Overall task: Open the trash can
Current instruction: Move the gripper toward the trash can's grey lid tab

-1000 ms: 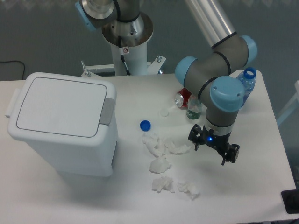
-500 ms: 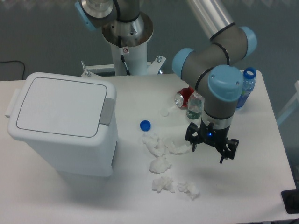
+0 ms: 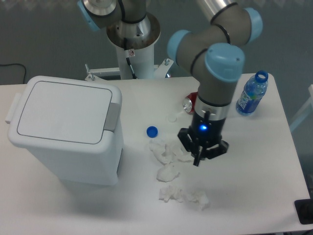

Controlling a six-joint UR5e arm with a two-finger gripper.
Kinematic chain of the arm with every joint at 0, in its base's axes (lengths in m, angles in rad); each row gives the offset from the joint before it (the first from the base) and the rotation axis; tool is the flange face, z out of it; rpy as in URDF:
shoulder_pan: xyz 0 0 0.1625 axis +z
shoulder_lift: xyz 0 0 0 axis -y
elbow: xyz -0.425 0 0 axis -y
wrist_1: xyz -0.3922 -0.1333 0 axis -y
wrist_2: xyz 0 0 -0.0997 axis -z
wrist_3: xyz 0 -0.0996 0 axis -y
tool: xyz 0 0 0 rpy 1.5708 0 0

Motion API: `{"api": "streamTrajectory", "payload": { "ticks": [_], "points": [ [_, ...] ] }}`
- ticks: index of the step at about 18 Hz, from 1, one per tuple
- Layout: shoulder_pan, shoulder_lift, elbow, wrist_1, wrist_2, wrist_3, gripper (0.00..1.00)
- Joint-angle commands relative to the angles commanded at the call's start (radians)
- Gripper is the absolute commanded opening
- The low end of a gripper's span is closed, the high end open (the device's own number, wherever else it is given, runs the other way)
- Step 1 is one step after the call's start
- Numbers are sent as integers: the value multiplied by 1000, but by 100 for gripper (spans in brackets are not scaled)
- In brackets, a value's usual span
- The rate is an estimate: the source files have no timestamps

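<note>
The trash can (image 3: 68, 128) is a large white boxy bin at the left of the table. Its flat lid (image 3: 62, 111) lies shut, and the grey push-tab (image 3: 113, 116) is on its right side. My gripper (image 3: 199, 155) hangs well to the right of the bin, high over crumpled white tissues (image 3: 168, 152). It points down, is turned nearly edge-on to the camera, and holds nothing. Its fingers look closed.
A blue bottle cap (image 3: 152, 131) and a small clear cap (image 3: 171, 118) lie between the bin and the arm. A red can (image 3: 190, 103) lies behind the arm. A blue water bottle (image 3: 251, 94) stands at the back right. More tissue wads (image 3: 183, 195) lie near the front. The robot base (image 3: 133, 41) stands at the back.
The arm has swung left toward the tissues. The wrist has turned a little, and the fingers have closed. The bin has not moved.
</note>
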Motion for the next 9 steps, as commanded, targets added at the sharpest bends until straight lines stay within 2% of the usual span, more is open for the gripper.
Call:
{"api": "streamTrajectory", "payload": {
  "ticks": [3,9],
  "points": [
    [-6,46,0,-37,-52,-25,0],
    [-11,127,-3,-60,-120,-129,0]
  ]
}}
